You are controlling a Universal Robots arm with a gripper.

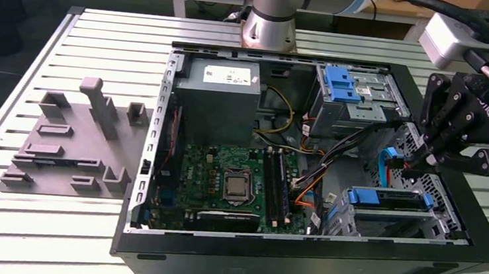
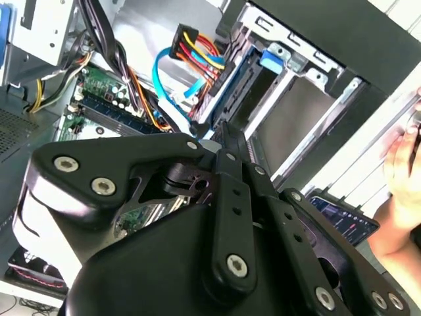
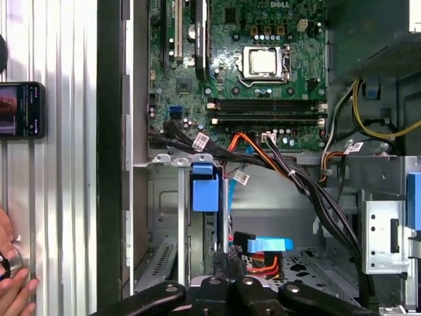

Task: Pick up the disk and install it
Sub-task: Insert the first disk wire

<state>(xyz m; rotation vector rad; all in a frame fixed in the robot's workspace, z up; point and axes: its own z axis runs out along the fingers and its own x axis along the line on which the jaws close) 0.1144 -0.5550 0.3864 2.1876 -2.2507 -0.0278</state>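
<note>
The gripper hung over the open computer case, just inside the case's edge at the exterior view's right, above the drive bays. Whether it was open or closed could not be told, and nothing could be seen in its grasp.

The disk appeared to sit in the lower bay near the case's front corner on that side, its blue frame showing at the end facing the motherboard. The grey holder on the slatted table carried a thin dark stick, like a memory module.

A blue cable and a bundle of wires hung close beside the gripper; any sideways move could snag them or drag a plug loose. If the disk was not fully home, a push off-centre could jam it in the bay. A person's hand rested at the table's edge beside a phone, close enough to be at risk from a swing outward.
</note>
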